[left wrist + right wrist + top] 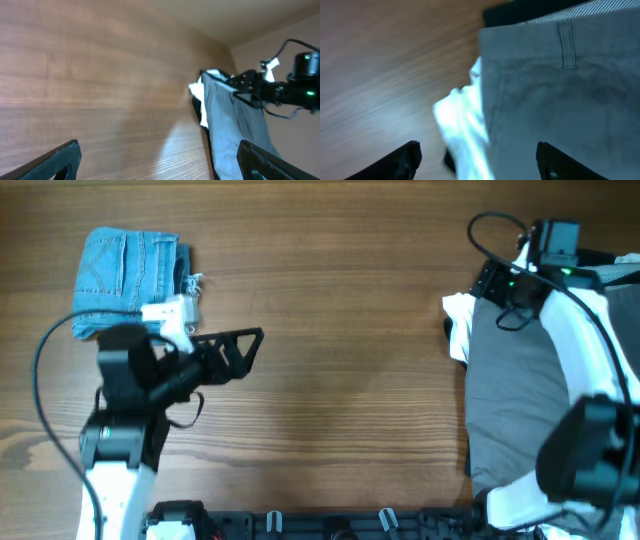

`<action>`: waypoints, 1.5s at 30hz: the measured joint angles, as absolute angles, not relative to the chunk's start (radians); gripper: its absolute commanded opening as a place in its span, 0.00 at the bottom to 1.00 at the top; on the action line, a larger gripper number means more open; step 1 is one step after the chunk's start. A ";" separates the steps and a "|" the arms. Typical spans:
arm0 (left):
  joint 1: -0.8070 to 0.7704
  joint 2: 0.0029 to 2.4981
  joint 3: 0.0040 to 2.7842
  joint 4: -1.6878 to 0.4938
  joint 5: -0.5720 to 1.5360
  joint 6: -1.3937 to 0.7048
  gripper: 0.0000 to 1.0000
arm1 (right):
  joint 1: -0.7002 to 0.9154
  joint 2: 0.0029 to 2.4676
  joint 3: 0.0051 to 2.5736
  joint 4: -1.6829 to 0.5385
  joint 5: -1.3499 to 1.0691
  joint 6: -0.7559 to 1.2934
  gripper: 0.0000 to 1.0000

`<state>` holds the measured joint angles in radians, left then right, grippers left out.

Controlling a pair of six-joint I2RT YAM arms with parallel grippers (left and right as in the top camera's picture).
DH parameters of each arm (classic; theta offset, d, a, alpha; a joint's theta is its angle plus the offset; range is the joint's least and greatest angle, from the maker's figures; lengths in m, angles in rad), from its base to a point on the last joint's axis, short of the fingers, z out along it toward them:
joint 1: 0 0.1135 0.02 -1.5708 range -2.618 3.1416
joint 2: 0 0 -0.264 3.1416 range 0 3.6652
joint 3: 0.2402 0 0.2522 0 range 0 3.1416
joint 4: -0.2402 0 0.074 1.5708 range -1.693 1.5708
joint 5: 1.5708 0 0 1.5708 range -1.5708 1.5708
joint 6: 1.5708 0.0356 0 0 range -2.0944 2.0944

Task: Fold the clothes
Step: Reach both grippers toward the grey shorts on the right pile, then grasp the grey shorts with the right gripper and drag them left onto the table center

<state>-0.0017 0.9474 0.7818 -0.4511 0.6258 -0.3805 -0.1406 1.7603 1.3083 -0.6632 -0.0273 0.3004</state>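
At the worktop's (350,430) right edge, the wide-open right gripper (477,158) hovers over limp, soft grey trousers (560,95), best pinched at the waistband (540,26).

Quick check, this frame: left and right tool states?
Left tool: open, holding nothing.
Right tool: open, empty, over the grey trousers.

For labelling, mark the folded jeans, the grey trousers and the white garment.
folded jeans (125,275): overhead view, middle of the denim.
grey trousers (510,380): overhead view, middle of the fabric.
white garment (460,120): right wrist view, its exposed edge.
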 measured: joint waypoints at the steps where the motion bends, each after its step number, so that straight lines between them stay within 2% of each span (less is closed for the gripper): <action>1: -0.002 0.983 0.796 -0.458 0.636 -0.380 1.00 | -0.140 1.789 1.308 -0.645 -0.014 0.305 0.72; 5: -0.071 1.056 0.846 -0.528 0.629 -0.324 1.00 | -0.140 1.876 1.308 -0.588 0.020 0.310 0.71; 10: -0.233 1.062 0.943 -0.683 0.425 -0.274 1.00 | -0.137 1.960 1.309 -0.570 0.035 0.310 0.68; 11: -0.251 1.062 0.958 -0.693 0.390 -0.271 1.00 | -0.135 1.971 1.309 -0.570 0.036 0.310 0.61; 13: -0.278 1.062 0.976 -0.697 0.332 -0.266 1.00 | -0.126 1.988 1.309 -0.571 0.047 0.309 0.36; 16: -0.286 1.062 0.981 -0.698 0.293 -0.263 1.00 | -0.107 1.997 1.310 -0.583 0.085 0.315 0.25; 19: -0.286 1.062 0.981 -0.701 0.273 -0.263 1.00 | -0.101 1.997 1.310 -0.590 0.116 0.329 0.24; 20: -0.286 1.062 0.981 -0.701 0.270 -0.263 1.00 | -0.102 1.997 1.310 -0.592 0.118 0.329 0.17; 21: -0.286 1.062 0.981 -0.701 0.268 -0.263 1.00 | -0.104 1.996 1.310 -0.595 0.121 0.332 0.04; 30: -0.286 1.062 0.981 -0.696 0.255 -0.263 1.00 | -0.198 1.800 1.310 -0.559 0.112 0.291 0.04; 35: -0.266 1.061 1.028 -0.736 0.240 -0.258 1.00 | -0.195 1.610 1.310 -0.494 -0.066 0.180 0.04; 39: -0.225 1.021 1.130 -0.799 0.148 -0.252 1.00 | -0.068 1.468 1.310 -0.494 -0.189 0.166 0.05; 40: -0.210 0.996 1.166 -0.805 0.114 -0.251 1.00 | 0.038 1.426 1.311 -0.498 -0.237 0.166 0.07; 42: -0.191 0.957 1.205 -0.805 0.075 -0.248 1.00 | 0.218 1.404 1.313 -0.525 -0.265 0.166 0.13; 43: -0.186 0.937 1.216 -0.805 0.060 -0.244 1.00 | 0.320 1.408 1.313 -0.535 -0.281 0.166 0.25; 44: -0.181 0.920 1.223 -0.805 0.046 -0.238 1.00 | 0.427 1.422 1.313 -0.538 -0.291 0.164 0.48; 45: -0.175 0.901 1.226 -0.808 0.025 -0.229 1.00 | 0.541 1.443 1.313 -0.537 -0.304 0.162 0.60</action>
<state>-0.1753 0.9012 1.2263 -0.8078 0.0254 -0.2287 0.5407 1.4425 1.3132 -0.5365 -0.3038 0.1616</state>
